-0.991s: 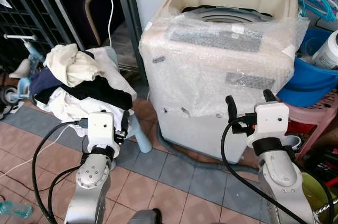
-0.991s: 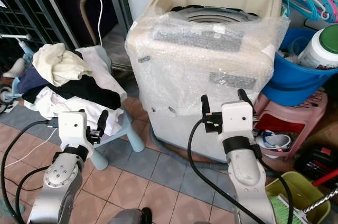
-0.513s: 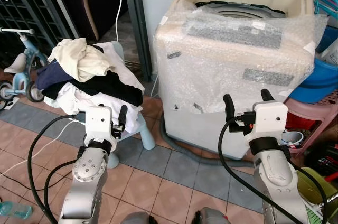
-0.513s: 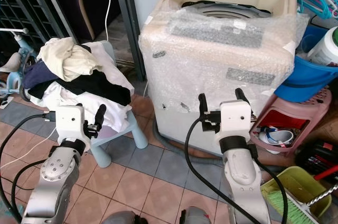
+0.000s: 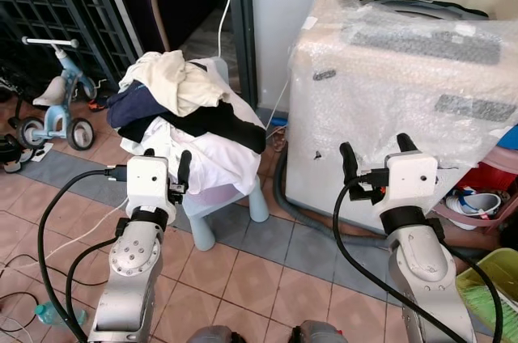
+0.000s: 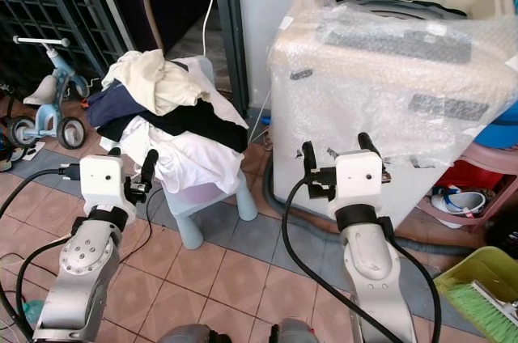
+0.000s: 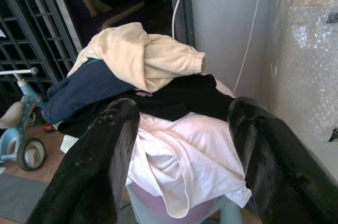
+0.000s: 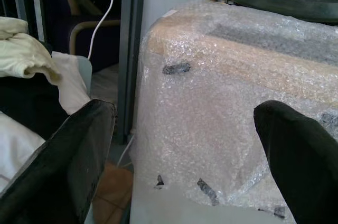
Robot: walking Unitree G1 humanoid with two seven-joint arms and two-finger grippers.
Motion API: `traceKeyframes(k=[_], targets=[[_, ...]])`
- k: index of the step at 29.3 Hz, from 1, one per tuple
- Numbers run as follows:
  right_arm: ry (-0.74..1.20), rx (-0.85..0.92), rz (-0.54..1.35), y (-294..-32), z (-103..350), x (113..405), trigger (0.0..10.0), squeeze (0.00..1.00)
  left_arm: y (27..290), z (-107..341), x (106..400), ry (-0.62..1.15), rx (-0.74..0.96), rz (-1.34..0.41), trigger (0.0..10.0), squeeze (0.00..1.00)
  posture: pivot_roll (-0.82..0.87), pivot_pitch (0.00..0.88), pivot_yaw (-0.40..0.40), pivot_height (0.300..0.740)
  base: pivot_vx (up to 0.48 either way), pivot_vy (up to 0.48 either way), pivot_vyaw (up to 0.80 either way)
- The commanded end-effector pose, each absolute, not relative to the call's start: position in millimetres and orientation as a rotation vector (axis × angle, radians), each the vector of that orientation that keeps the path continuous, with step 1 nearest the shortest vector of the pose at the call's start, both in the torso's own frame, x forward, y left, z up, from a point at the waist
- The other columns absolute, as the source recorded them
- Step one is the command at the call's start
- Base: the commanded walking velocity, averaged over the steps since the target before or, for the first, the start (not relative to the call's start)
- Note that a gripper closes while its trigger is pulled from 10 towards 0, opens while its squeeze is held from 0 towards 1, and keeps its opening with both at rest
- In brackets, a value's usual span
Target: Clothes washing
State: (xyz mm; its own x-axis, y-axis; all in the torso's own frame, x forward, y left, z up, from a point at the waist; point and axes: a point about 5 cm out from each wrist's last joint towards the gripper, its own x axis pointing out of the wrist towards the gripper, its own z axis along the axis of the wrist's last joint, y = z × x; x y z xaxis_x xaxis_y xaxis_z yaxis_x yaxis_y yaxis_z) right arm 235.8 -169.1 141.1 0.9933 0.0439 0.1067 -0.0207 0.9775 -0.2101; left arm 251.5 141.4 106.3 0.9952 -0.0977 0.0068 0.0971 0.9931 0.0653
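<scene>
Bubble-wrapped washing machine, no legible labels

tricycle | metal gate | green basket | tiled floor

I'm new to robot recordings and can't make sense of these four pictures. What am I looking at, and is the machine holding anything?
This is a humanoid robot doing laundry. Two pictures come from the cameras in its head, looking down past its two silver arms. The other two come from cameras on its wrists, looking out between each gripper's two black fingers.

The left gripper is open and empty, facing a pile of clothes heaped on a small pale stool: a cream garment on top, then navy, black and white ones. The right gripper is also open and empty, facing a washing machine wrapped in bubble wrap, its lid up. A child's tricycle stands on the tiled floor to the robot's left. Nothing is held yet.
</scene>
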Motion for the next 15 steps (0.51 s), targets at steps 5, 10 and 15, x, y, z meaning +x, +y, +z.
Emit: traceKeyframes(k=[5,10,15], targets=[[-0.132,-0.2,0.043,-165.1,144.5,235.0,10.0,0.0,144.4,108.3,251.0,-0.03,0.074,-0.119,10.0,0.0,-0.05,0.063,0.072,0.74,0.359,0.0,0.72],[-0.131,-0.196,0.051,-163.2,143.9,235.8,10.0,0.0,143.2,107.6,252.5,-0.031,0.07,-0.129,10.0,0.0,-0.06,0.064,0.07,0.74,0.424,0.0,0.27],[-0.13,-0.198,0.063,-163.0,144.1,237.8,10.0,0.0,142.2,107.0,252.9,-0.027,0.062,-0.129,10.0,0.0,-0.06,0.062,0.068,0.74,0.464,0.0,0.0]])
